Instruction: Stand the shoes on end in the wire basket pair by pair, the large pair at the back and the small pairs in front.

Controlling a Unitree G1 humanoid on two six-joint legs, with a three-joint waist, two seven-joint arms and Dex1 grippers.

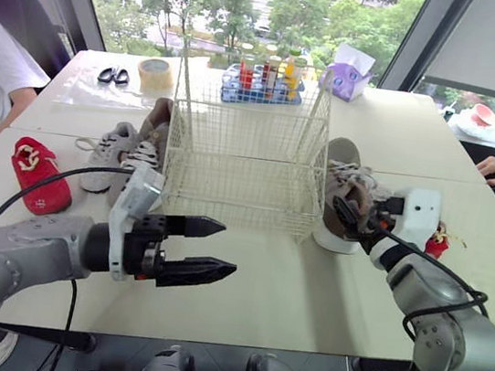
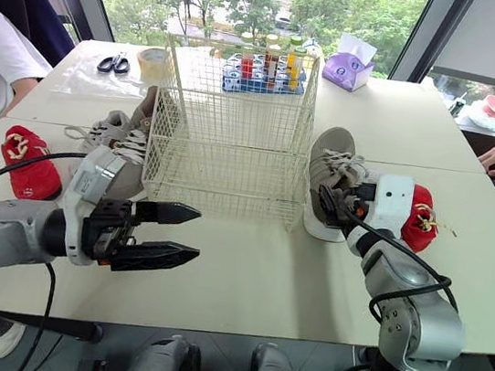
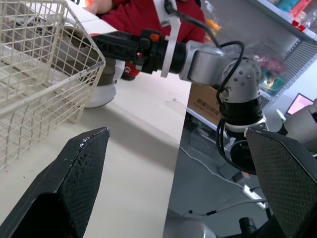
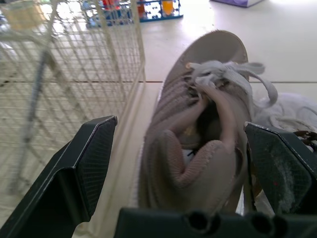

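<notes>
- Wire basket (image 1: 240, 175): 1, my ref pt.
- Taupe sneaker (image 1: 340, 198): 1, just right of basket.
- Grey sneakers (image 1: 105, 152): I count 2 for sure left of basket, poss. a 3rd behind; can't tell.
- Red shoes (image 1: 38, 176): 2, one each side of basket.
- Behind basket, 1 ea.: scissors (image 1: 113, 75), tape roll (image 1: 155, 74), tissue box (image 1: 347, 78), bottle rack (image 1: 262, 81).

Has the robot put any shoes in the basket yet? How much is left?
Nothing is done: the wire basket looks empty. In hand: the right gripper, open, straddles the heel of the taupe shoe right of the basket, not gripping yet. The left gripper hovers open in front. Still to go in: that shoe, the grey shoes left of the basket, the left red shoe and the right red shoe.
</notes>
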